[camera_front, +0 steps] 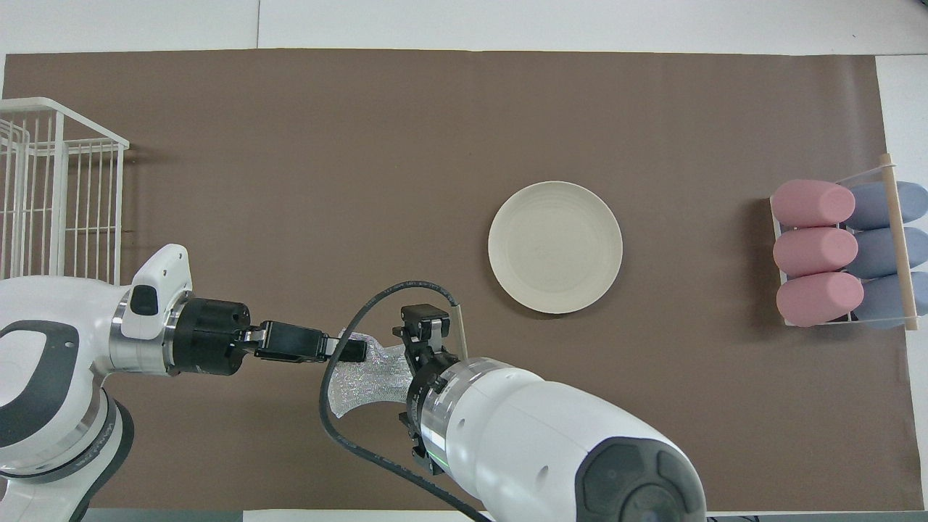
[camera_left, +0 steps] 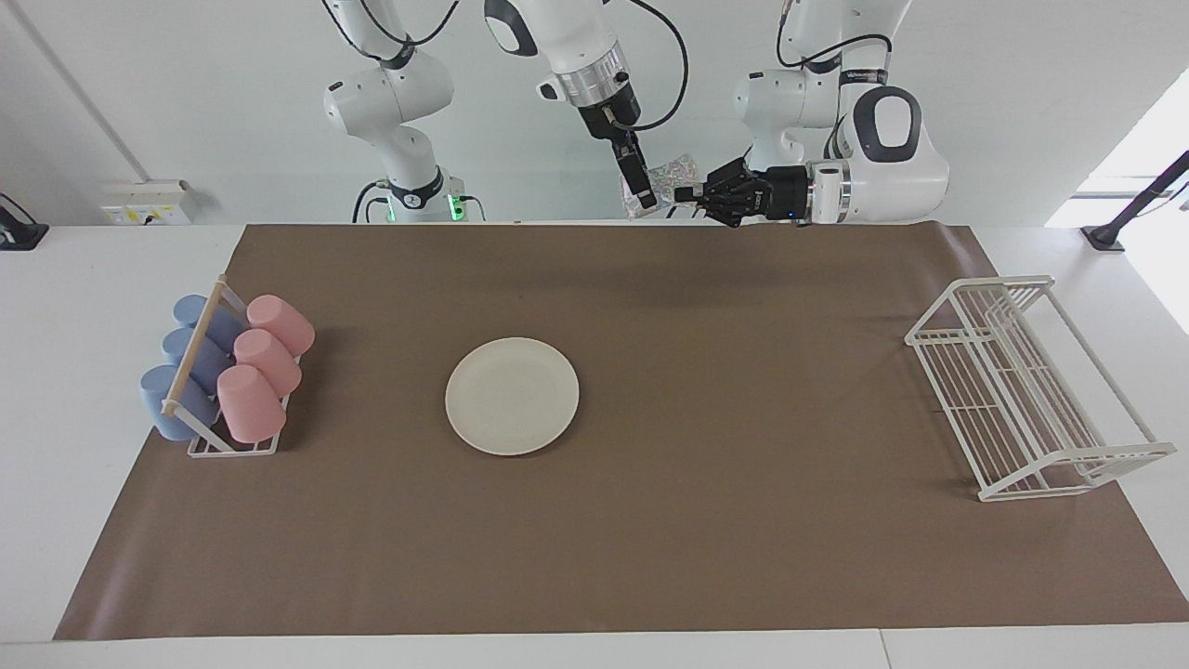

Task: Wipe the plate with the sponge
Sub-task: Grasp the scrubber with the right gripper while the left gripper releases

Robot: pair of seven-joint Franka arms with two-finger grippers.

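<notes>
Sponge (camera_left: 671, 175), a small silvery-grey wad of shiny speckled mesh, hangs in the air between my two grippers, over the robots' edge of the brown mat (camera_left: 650, 520) that covers the white counter (camera_left: 56, 390). My right gripper (camera_left: 641, 190) points down with its jaws still open at one end of the wad. My left gripper (camera_left: 692, 193) lies level and reaches in from the side, its jaws at the sponge's other end (I cannot tell whether they pinch it or merely touch).

Farther out from the robots, the round cream-white plate (camera_left: 512, 396) lies flat on the mat, bare. A white wire holder with pink and blue cups (camera_left: 228, 372) stands toward the right arm's end. A white wire rack (camera_left: 1022, 390) stands toward the left arm's end.
</notes>
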